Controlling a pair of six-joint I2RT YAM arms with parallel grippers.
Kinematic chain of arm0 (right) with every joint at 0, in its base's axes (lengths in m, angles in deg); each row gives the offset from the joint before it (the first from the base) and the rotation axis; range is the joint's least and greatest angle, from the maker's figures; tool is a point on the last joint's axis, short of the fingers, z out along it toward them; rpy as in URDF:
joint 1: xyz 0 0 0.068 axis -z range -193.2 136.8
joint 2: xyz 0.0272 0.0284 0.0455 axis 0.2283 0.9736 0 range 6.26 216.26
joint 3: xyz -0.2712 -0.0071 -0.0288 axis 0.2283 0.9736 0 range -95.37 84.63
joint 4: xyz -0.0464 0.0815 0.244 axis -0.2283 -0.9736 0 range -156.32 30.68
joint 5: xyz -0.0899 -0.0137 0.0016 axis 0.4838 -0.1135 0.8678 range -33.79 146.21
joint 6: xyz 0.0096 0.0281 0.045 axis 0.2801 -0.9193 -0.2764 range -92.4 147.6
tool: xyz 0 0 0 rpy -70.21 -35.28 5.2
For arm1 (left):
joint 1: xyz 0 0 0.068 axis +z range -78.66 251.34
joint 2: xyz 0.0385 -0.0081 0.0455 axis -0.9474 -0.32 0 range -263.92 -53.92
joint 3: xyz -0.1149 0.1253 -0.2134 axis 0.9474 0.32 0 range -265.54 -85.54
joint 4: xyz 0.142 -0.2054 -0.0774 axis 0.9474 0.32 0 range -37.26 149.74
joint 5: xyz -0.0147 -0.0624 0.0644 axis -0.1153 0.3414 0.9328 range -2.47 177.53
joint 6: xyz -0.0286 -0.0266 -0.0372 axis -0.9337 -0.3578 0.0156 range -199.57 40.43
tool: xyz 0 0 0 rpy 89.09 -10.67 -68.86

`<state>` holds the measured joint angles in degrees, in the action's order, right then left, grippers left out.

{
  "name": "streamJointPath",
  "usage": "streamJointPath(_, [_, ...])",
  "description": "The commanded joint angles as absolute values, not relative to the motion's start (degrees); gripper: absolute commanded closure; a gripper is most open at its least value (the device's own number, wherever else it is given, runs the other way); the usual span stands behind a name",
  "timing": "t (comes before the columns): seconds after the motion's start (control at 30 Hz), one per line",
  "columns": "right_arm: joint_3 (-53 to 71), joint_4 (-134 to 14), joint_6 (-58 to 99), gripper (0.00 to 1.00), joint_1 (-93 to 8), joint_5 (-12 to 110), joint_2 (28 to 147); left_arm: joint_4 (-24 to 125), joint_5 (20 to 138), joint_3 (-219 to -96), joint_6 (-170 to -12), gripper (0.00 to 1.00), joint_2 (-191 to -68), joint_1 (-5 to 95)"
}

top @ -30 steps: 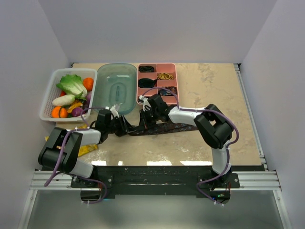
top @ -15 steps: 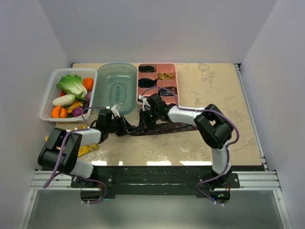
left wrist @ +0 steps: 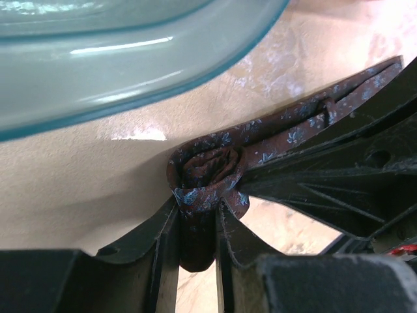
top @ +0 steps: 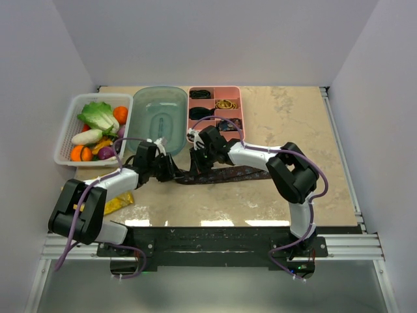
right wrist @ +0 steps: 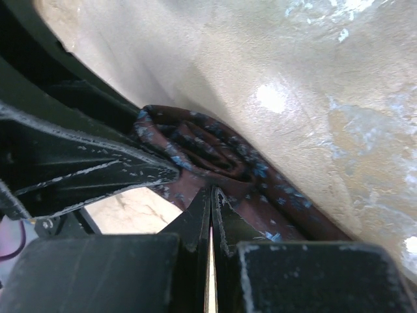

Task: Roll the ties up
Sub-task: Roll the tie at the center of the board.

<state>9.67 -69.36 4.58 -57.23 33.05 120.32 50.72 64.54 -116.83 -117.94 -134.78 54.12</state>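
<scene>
A brown-maroon tie (top: 242, 173) with pale speckles lies across the middle of the table, its left end wound into a small roll (left wrist: 207, 164). My left gripper (left wrist: 197, 203) is shut on that roll, one finger on each side, with fabric bulging between them. My right gripper (right wrist: 212, 190) is shut with nothing between its fingers, and its tips press against the roll (right wrist: 195, 147) from the other side. In the top view the left gripper (top: 174, 173) and the right gripper (top: 194, 169) meet over the tie's left end. The rest of the tie trails flat to the right.
A teal plastic tub (top: 159, 117) stands just behind the grippers, its rim (left wrist: 130, 72) close above the roll. A pink divided tray (top: 242, 111) with dark coils is at the back centre. A white basket (top: 65, 134) of toy vegetables is at the back left, with a yellow object (top: 120, 204) beside the left arm.
My left gripper has closed tighter on the roll and moved slightly away from the bases. The right gripper has shifted a little the same way, staying shut.
</scene>
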Motion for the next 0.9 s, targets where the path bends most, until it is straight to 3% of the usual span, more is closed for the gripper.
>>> streamJointPath(0.0, [7.46,-71.88,6.51,1.0,-57.41,36.52,118.58,57.04,69.41,-121.05,-114.82,0.98,-132.85,52.09])
streamJointPath(0.87, [5.61,-71.71,5.37,1.0,-59.34,35.56,121.22,67.68,77.24,-130.45,-112.97,1.0,-133.03,46.99])
